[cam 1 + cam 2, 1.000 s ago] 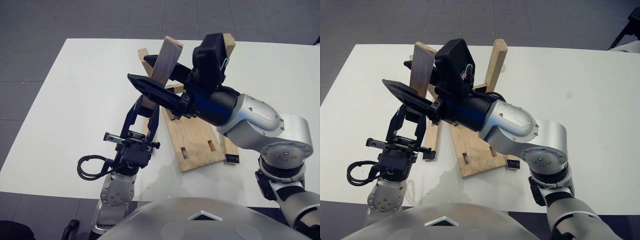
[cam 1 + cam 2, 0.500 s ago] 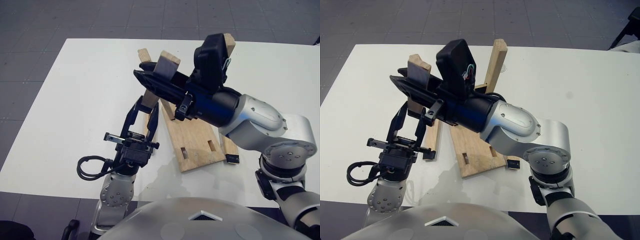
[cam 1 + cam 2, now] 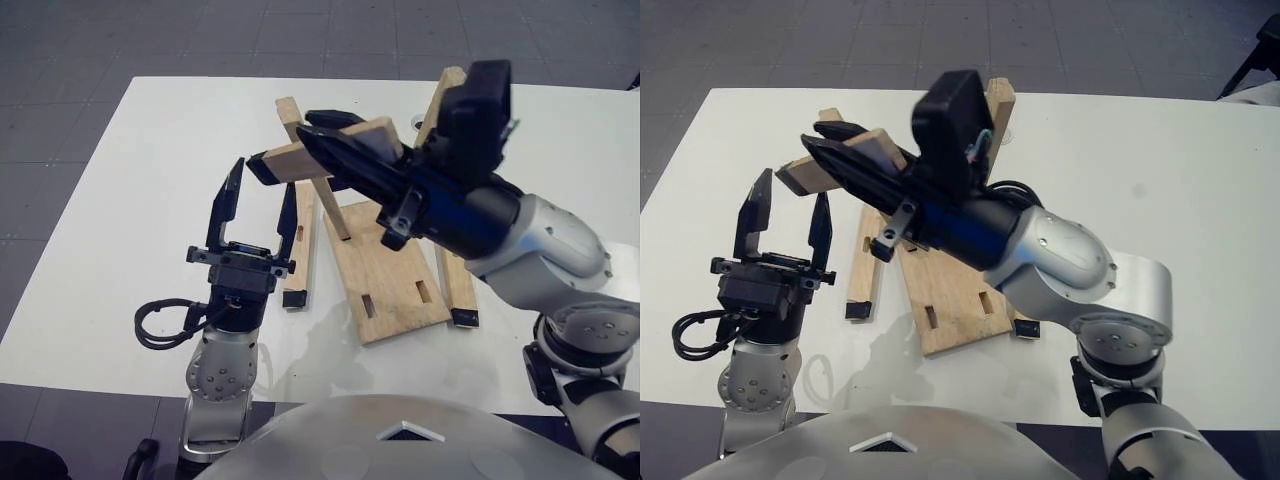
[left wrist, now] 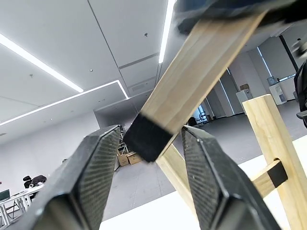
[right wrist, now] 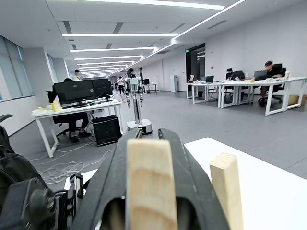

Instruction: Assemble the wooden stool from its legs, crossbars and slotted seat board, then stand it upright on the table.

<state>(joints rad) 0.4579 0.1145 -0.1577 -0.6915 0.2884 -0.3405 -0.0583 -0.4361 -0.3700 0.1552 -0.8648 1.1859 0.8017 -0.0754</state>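
The white table carries the slotted seat board, which lies flat at frame centre with its slots facing up. The left loose leg lies just beside the board's left edge and the right loose leg against its right edge. A leaning leg stands tilted at upper centre, its joint hidden behind the arm. The right gripper, at upper centre, is clamped on the held crossbar, which it carries roughly level above the table. The left gripper, left of centre, points upward with its jaws spread. In the left wrist view the held crossbar's black end sits between its fingers; contact cannot be determined. Risk assessed: if the jaws close on the black end alone, the crossbar could pivot or drop onto the board. An early release by the right gripper would do the same.
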